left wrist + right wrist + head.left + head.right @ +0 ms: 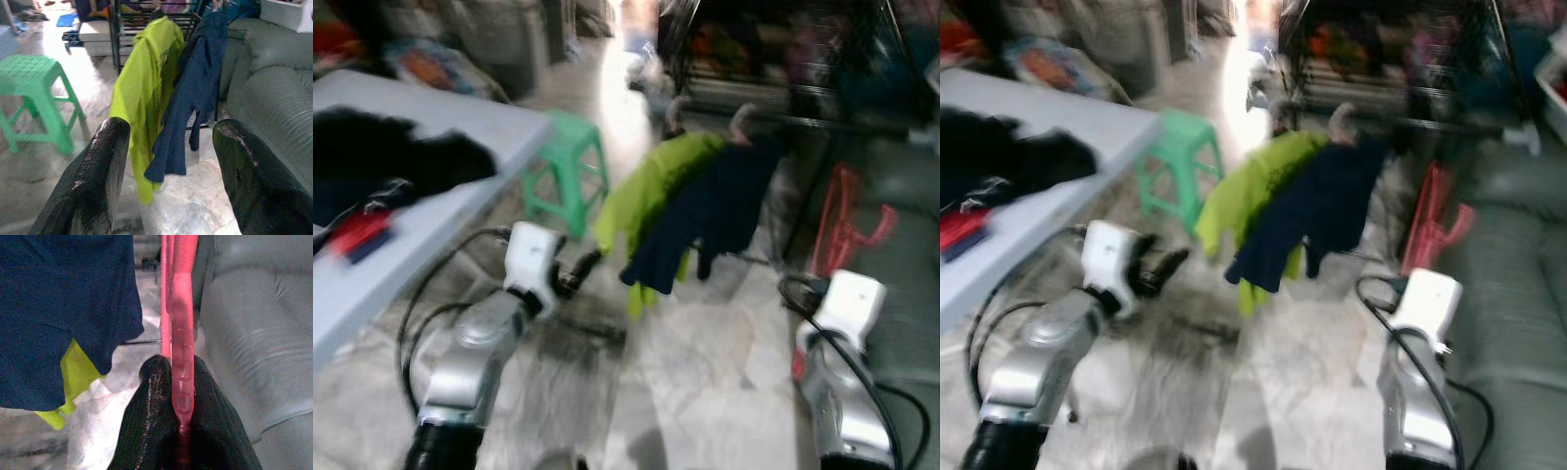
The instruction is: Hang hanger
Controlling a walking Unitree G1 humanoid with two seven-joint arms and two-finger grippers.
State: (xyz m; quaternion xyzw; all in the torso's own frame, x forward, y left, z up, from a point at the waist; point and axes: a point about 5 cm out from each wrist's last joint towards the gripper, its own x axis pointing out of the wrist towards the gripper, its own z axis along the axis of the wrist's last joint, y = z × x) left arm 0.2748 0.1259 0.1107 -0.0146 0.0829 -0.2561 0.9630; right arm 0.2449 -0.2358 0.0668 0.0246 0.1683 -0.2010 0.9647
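The right pincer (182, 382) is gripping a red hanger (180, 308) edge-on, its two black fingers pressing against either side of the plastic. In the head views the hanger (842, 230) is standing upright just beside the grey sofa (901, 245), right of a lime-green garment (651, 191) and a navy garment (710, 211) that are hanging side by side on a dark rack (146, 19). The left pincer (168, 161) is hovering with its fingers spread wide, holding nothing, pointing toward those garments. A green stool (566, 171) is standing beside the desk (431, 230), which is carrying dark clothing (391, 157).
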